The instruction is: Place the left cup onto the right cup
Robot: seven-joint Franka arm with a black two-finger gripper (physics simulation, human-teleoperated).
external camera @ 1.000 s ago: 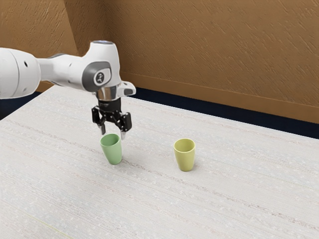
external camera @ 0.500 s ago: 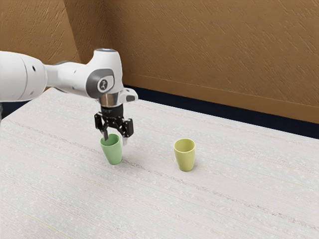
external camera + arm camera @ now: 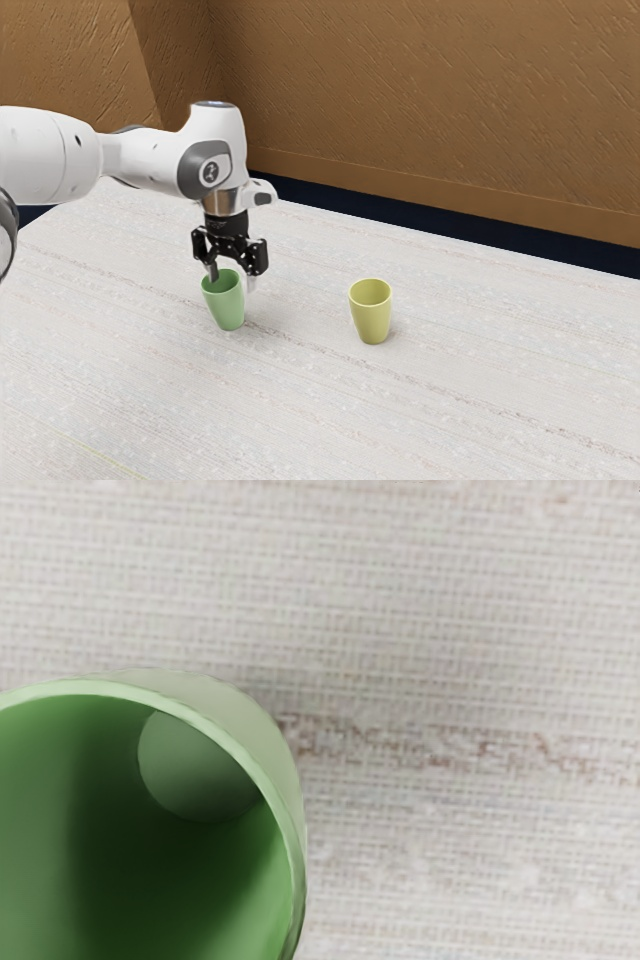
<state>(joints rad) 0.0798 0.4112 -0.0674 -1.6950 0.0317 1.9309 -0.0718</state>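
Arm [image 3: 60, 160] runs off exterior view at 9 o'clock, base unseen. Gripper [image 3: 231, 277] at green cup [image 3: 224, 305]: one fingertip [image 3: 211, 268] dips past rim at cup's 11 o'clock, end hidden behind cup wall. Finger-to-wall contact too small to tell. Wrist view: green cup cut by frame edges, outer wall blurred. Table [image 3: 450, 400] cropped at 6 and 3 o'clock in exterior view.

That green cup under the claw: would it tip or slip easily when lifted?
The green cup looks rigid and thin-walled, so probably light and unlikely to bend. It narrows toward its base, so a sideways nudge might tip it. Its smooth wall could prove slippery for the gripper.
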